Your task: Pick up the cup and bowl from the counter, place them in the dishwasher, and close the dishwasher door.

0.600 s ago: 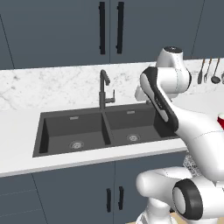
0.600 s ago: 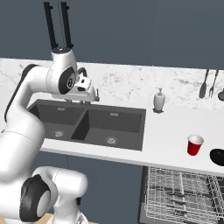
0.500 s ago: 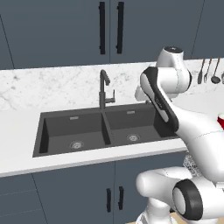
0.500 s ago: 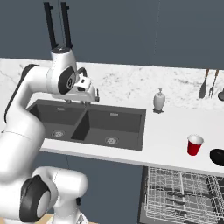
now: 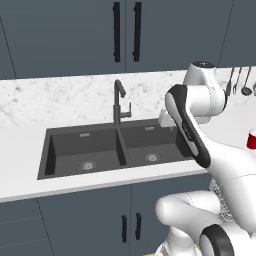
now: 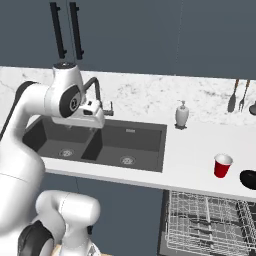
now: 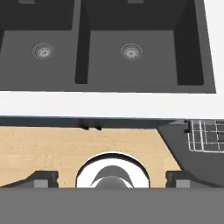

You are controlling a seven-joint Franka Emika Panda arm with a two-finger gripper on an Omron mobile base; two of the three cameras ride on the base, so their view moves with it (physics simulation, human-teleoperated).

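A: Here's the red cup (image 6: 223, 165) sitting upright on the white counter (image 6: 195, 145), out at about four o'clock from the sink (image 6: 95, 142), with the black bowl (image 6: 249, 179) just beside it at its own four o'clock, right at the frame edge.

B: And directly below them, at six o'clock, the dishwasher's wire rack (image 6: 210, 225) is pulled out and waiting.

A: The gripper (image 7: 112, 181) looks down over the sink basins and the counter's front lip, its finger tips (image 7: 43, 179) spread wide apart with nothing between them.

B: So how will that cup handle?

A: My read: a thin party cup, very light, walls that flex. Squeeze hard and it buckles or pops out. I'd take it across the middle of the tapered wall, below the white rim, where the jaws span it comfortably.

B: And the bowl?

A: Low, smooth, probably stiffer and a bit heavier. No side wall worth pinching, so I'd go for the rim, one finger inside and one outside. Glossy surface, so slipping is the worry.

B: Both are well away from the hand right now.
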